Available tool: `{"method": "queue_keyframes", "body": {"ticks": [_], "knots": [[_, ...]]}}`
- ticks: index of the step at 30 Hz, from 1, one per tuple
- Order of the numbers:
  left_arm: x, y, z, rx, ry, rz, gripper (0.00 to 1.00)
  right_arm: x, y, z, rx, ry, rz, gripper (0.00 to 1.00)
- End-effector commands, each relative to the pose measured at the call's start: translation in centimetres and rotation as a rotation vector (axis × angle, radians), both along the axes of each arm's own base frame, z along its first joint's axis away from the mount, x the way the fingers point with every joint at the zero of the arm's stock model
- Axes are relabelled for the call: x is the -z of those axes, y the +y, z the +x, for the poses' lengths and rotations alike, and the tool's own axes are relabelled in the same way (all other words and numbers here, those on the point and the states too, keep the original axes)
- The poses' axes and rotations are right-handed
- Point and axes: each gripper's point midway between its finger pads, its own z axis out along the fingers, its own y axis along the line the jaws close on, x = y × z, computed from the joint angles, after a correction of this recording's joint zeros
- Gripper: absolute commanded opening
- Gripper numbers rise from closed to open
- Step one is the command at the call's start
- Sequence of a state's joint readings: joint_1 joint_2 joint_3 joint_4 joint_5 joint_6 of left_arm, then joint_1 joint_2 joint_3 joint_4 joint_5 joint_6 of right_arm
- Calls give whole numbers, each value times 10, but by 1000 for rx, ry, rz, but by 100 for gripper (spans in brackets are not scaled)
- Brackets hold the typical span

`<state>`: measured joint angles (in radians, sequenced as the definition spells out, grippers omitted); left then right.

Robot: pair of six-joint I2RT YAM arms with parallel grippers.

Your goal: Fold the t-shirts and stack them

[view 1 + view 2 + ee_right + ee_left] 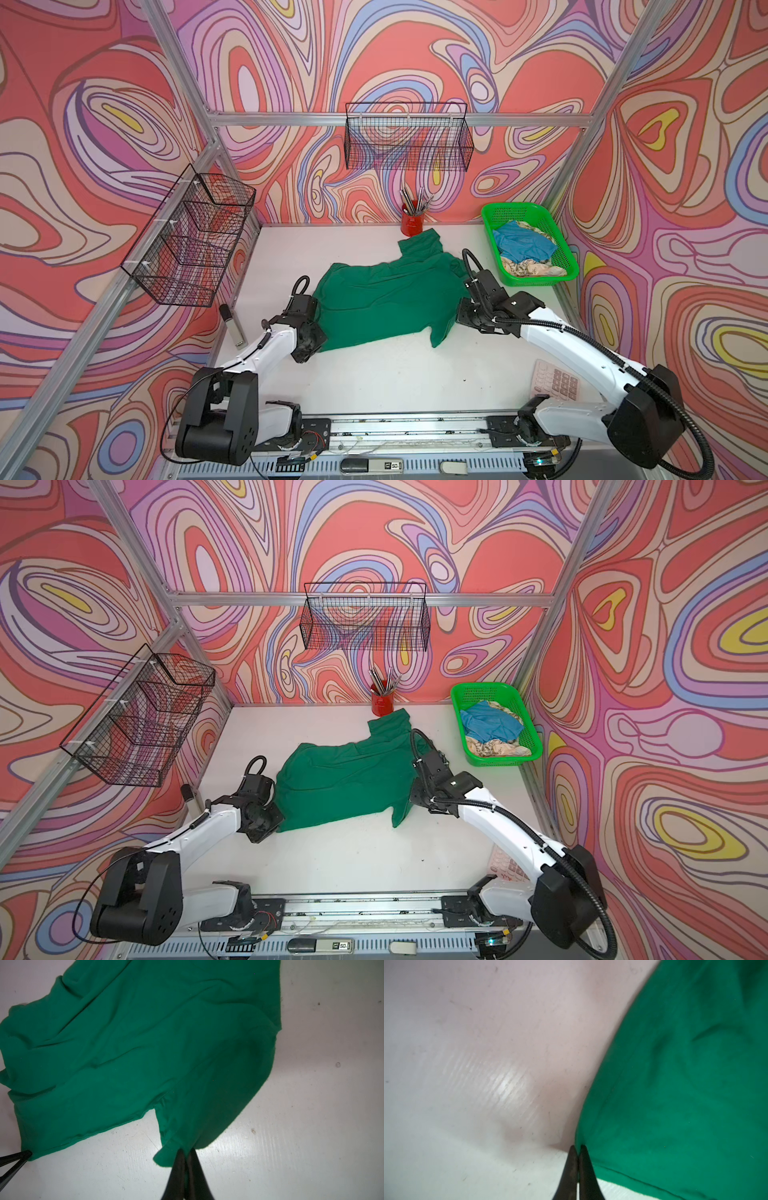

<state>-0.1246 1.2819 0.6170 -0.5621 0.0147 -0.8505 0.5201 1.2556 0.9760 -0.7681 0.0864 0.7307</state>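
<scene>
both sets of jaws are pinched shut on cloth: the left gripper [578, 1148] nips the hem corner of the dark green tee [386, 299], and the right gripper [185, 1152] clamps the edge of the near sleeve, with fabric bunched at its tips. the tee lies spread but rumpled in the middle of the white table [374, 374], its body running between the two arms and its far sleeve reaching toward the red cup [411, 222] at the back. the light blue tee [523, 245] and the cream patterned tee [536, 268] sit crumpled in the green basket [490, 216] at the back right. this looks like the opening step on the first shirt, a grip to stretch it flat or begin a fold; nothing is folded or stacked yet. the next move likely calls for both arms lifting and pulling evenly, keeping the cloth taut so the wrinkles drop out and neither thin pinch slips off.
</scene>
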Motion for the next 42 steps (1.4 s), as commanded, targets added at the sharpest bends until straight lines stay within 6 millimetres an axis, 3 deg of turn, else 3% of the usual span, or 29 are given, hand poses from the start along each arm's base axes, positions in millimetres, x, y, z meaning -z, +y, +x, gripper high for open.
{"method": "queue_keyframes", "body": {"ticks": [1,4,8,18,23,28,33,42], "knots": [[-42,0,27,-10,-99,7,0,-32,-3,20,-3,-88,-8,0],[-75,-2,50,11,-184,10,0,-51,-8,33,-12,-127,0,0],[-107,-2,66,26,-254,16,0,-74,-18,46,-10,-176,-11,0],[-171,11,55,26,-391,61,0,-138,-36,46,12,-297,-36,0],[-211,7,72,71,-475,67,0,-184,-43,60,10,-416,-88,0],[-287,8,103,122,-632,126,0,-239,-49,75,-3,-532,-161,0],[-365,12,116,158,-782,192,0,-297,-57,73,8,-668,-190,0],[-444,9,99,148,-995,165,0,-392,-66,47,13,-893,-153,0]]}}
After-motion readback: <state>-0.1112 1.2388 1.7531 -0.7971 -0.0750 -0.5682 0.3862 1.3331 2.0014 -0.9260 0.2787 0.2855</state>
